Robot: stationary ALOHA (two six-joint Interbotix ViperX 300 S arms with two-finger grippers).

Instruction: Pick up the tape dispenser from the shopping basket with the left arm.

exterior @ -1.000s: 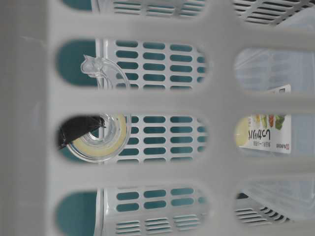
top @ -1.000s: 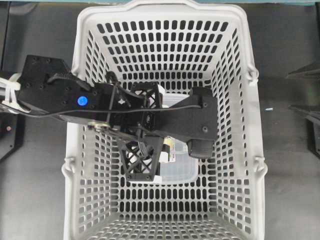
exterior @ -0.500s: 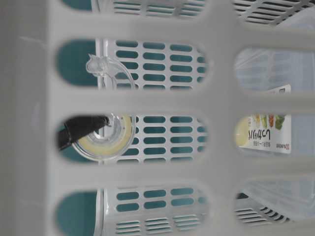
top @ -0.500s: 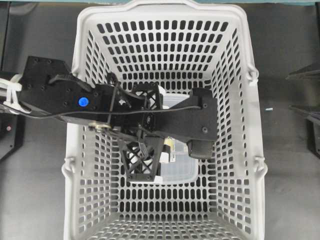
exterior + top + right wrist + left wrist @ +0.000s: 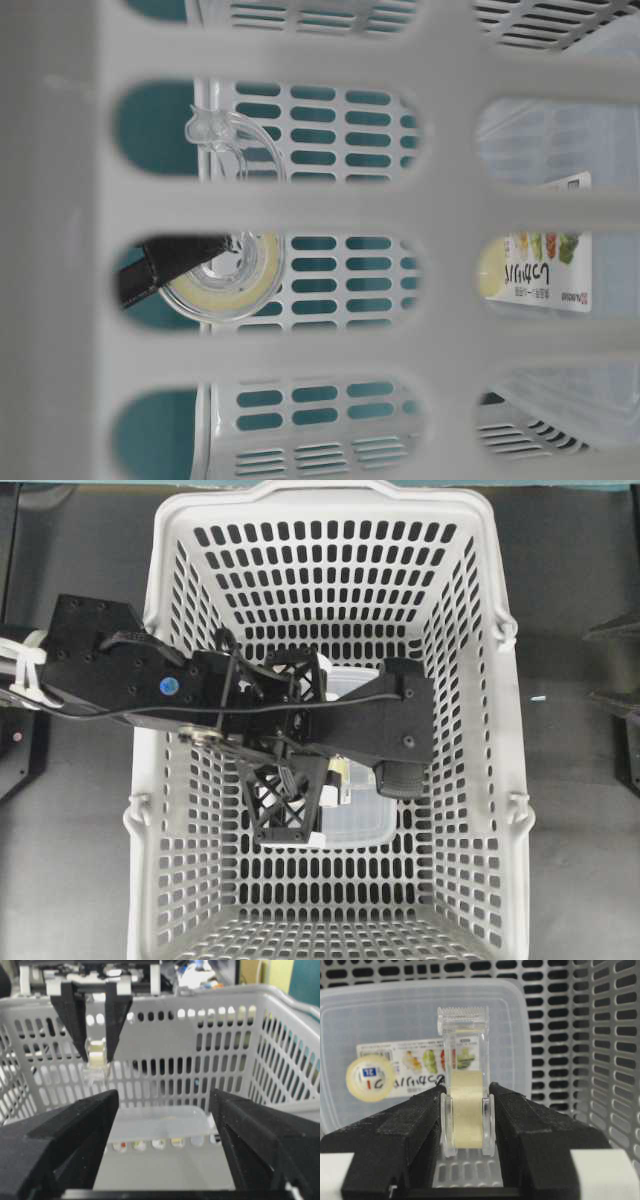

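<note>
The left gripper (image 5: 466, 1110) was partly closed, squeezing the tape dispenser (image 5: 465, 1085) by its two flat sides. The dispenser hung inside the shopping basket (image 5: 170, 600), up off the floor and above the clear lidded box (image 5: 380, 1025). The clear plastic looked smooth, so it might slip out and drop. It could also bump the basket's rim on the way up. The box had a food sticker with pictures and small foreign writing, too blurry to read. The right gripper (image 5: 162, 1135) sat wide open, holding nothing.
</note>
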